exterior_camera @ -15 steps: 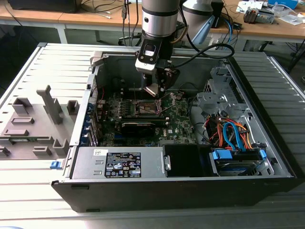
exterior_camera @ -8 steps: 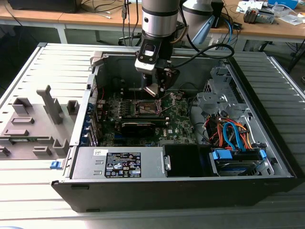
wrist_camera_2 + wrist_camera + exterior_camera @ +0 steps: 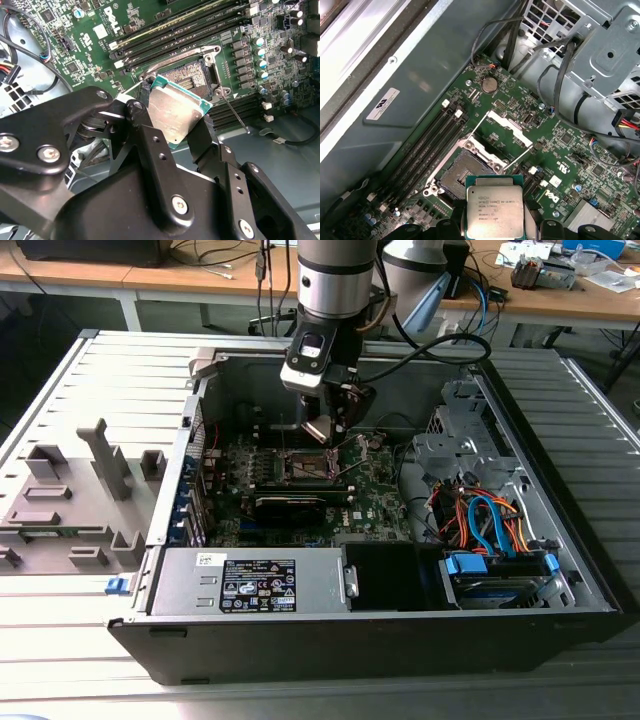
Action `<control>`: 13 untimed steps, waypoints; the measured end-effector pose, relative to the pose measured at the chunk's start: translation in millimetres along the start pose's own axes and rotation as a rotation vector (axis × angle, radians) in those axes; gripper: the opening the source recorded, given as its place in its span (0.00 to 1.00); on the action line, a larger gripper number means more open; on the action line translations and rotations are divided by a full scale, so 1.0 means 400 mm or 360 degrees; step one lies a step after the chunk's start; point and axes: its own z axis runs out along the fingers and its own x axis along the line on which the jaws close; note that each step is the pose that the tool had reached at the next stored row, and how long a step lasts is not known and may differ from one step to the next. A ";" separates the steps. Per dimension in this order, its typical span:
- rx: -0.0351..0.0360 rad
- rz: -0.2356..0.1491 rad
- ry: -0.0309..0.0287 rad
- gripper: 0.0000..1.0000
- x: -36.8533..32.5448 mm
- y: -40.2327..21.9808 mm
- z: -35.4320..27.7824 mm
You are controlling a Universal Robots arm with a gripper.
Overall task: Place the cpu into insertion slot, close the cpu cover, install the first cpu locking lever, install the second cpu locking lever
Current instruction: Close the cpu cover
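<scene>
My gripper [image 3: 322,428] hangs inside the open computer case, shut on the cpu [image 3: 175,112], a flat square chip with a silvery top and a green edge. In the second wrist view the chip is tilted between the two black fingers [image 3: 145,125]. It hovers just above and beside the insertion slot [image 3: 462,172], a dark square socket on the green board that lies bare. The cpu cover [image 3: 502,132], a silvery frame with a window, stands flipped open at the socket's right edge. A thin wire locking lever [image 3: 235,112] sticks up free beside the socket. The cpu [image 3: 494,212] is clear of the socket.
Long black memory slots [image 3: 427,145] run beside the socket. A metal drive cage [image 3: 450,445] with orange and blue cables [image 3: 485,520] stands at the exterior view's right. A power supply [image 3: 250,580] fills the front of the case. Grey fixtures [image 3: 75,490] rest on the table at the left.
</scene>
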 end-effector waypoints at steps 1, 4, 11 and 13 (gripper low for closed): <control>0.0000 0.0001 -0.00002 0.55 0.000 0.000 0.000; 0.0001 0.0008 -0.00007 0.55 0.000 0.000 0.001; 0.0001 0.0024 -0.00010 0.55 0.000 0.000 0.002; 0.0001 0.0026 -0.00009 0.55 0.000 0.000 0.002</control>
